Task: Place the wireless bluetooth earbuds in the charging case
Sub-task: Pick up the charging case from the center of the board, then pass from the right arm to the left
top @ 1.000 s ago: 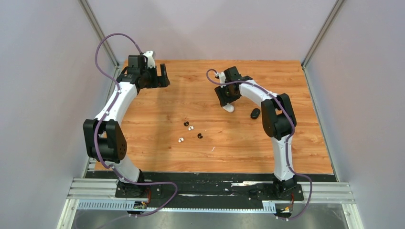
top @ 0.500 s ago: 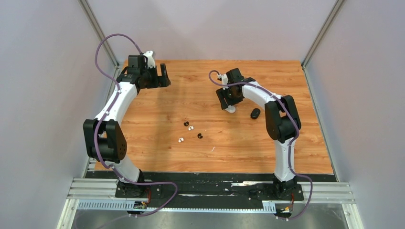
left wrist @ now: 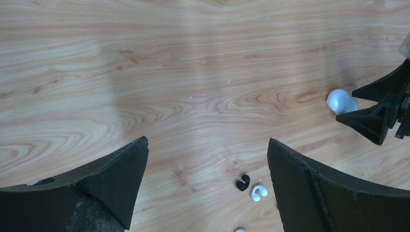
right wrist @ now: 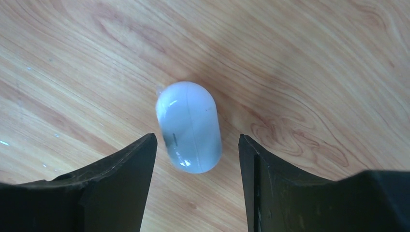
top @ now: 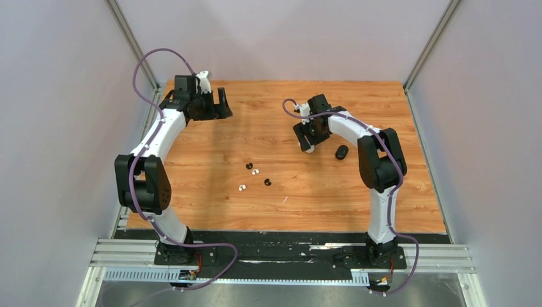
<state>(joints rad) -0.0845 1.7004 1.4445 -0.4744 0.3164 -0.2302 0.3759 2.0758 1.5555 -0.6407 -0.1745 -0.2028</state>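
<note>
Four tiny earbuds lie mid-table: a black one (top: 248,166), a white one (top: 255,171), a white one (top: 243,188) and a black one (top: 268,182). The left wrist view shows a black earbud (left wrist: 242,182) and a white earbud (left wrist: 258,192). A closed white pill-shaped case (right wrist: 188,126) lies flat, partly between my right gripper's (right wrist: 197,137) open jaws, which do not touch it; in the top view the case (top: 309,148) peeks out under the right gripper (top: 309,142). A black case (top: 342,152) lies just to its right. My left gripper (top: 217,102) is open and empty, held above the far left of the table.
Grey walls with metal corner posts (top: 131,41) stand close around the wooden table (top: 211,211). The right gripper's black fingers (left wrist: 382,108) show at the right edge of the left wrist view, beside the white case (left wrist: 341,101).
My right gripper has moved a little right and nearer, settling over the white case. My left gripper has shifted slightly to the right. The earbuds and cases have not moved.
</note>
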